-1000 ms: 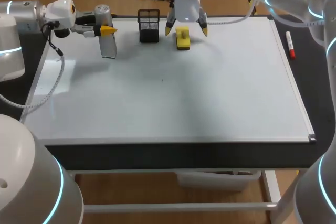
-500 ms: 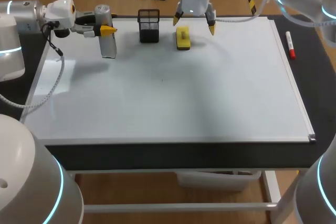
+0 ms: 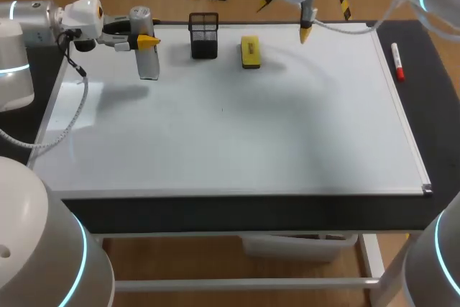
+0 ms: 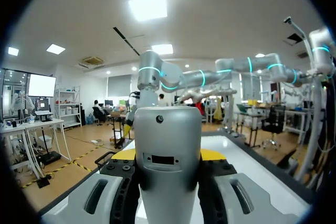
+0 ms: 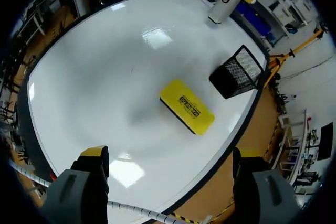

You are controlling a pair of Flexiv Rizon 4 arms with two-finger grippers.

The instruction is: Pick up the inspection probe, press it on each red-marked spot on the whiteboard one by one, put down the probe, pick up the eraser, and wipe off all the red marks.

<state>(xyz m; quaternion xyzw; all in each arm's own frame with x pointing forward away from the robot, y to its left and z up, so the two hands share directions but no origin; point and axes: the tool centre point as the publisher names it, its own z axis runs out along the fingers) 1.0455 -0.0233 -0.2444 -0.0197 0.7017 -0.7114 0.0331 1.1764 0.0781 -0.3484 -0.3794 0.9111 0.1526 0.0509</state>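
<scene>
1. Most of the tabletop is being covered by the whiteboard, which is lying flat. A tiny dark speck is being shown left of its middle.
2. A red marker is being borne by the dark strip of tabletop just beside the whiteboard's right edge, toward the far end.
3. The yellow eraser is being left flat on the whiteboard near its far edge, and it is not being touched by either hand. A black mesh basket is being seen close on its left, apart from it.
4. The inspection probe is being gripped upright by the left hand over the whiteboard's far left corner, left of the basket. In the left wrist view its silver body is being clamped between the two yellow-tipped fingers. Its lower end is not touching the board.
5. The right hand is being held in the air over the whiteboard's far edge, right of the eraser. Its fingers are being spread wide, with nothing between them. In the right wrist view the eraser, basket and probe are being shown ahead of it.
</scene>
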